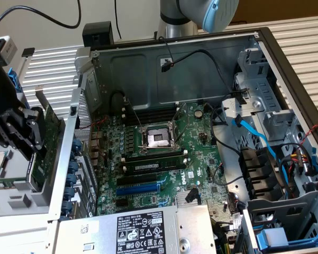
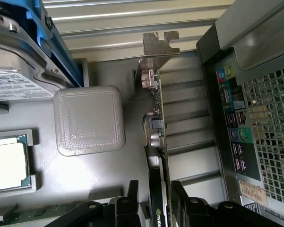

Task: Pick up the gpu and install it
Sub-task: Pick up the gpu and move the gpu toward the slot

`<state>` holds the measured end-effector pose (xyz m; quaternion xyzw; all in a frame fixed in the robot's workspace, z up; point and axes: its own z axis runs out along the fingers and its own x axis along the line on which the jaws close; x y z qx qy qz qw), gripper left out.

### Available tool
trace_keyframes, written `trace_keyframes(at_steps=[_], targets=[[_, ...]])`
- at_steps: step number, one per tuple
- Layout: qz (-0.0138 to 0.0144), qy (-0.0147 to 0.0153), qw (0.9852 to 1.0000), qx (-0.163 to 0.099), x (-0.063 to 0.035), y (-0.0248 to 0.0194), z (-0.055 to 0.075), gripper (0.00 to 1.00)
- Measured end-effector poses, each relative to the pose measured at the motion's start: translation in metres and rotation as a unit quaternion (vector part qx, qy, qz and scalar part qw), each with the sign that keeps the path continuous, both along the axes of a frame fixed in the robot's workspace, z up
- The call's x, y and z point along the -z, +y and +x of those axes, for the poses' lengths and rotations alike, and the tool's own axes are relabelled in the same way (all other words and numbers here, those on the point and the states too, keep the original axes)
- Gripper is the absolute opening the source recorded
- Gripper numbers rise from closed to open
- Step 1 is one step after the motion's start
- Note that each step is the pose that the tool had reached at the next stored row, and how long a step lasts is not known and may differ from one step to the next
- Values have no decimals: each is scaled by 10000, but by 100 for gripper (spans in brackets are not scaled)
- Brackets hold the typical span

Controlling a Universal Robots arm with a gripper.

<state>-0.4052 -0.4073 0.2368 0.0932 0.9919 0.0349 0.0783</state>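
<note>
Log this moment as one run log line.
stage: pick | gripper: straddling gpu | gpu: on edge in gray holder, outside case | installed: no

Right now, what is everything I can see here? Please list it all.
gpu: one, green board with silver bracket, standing on edge in the tray
tray: one, grey, beside the computer case
computer case: one, grey, open
motherboard: one, green, inside the case
power supply: one, silver, black label, at the case's near edge
blue cables: a few, inside the case, exterior view's right
processor chip: one, silver, in the tray
square block: one, grey, on the tray beside the gpu
gripper: one, black, straddling the gpu
robot arm: one, silver and blue, behind the case
</note>
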Motion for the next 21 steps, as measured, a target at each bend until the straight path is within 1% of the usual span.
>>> trace_keyframes(at_steps=[5, 10, 21], targets=[[1, 0, 10000, 0, 0, 1, 27, 41], [1, 0, 10000, 0, 0, 7, 34, 41], [0, 1, 10000, 0, 7, 7, 35, 41]])
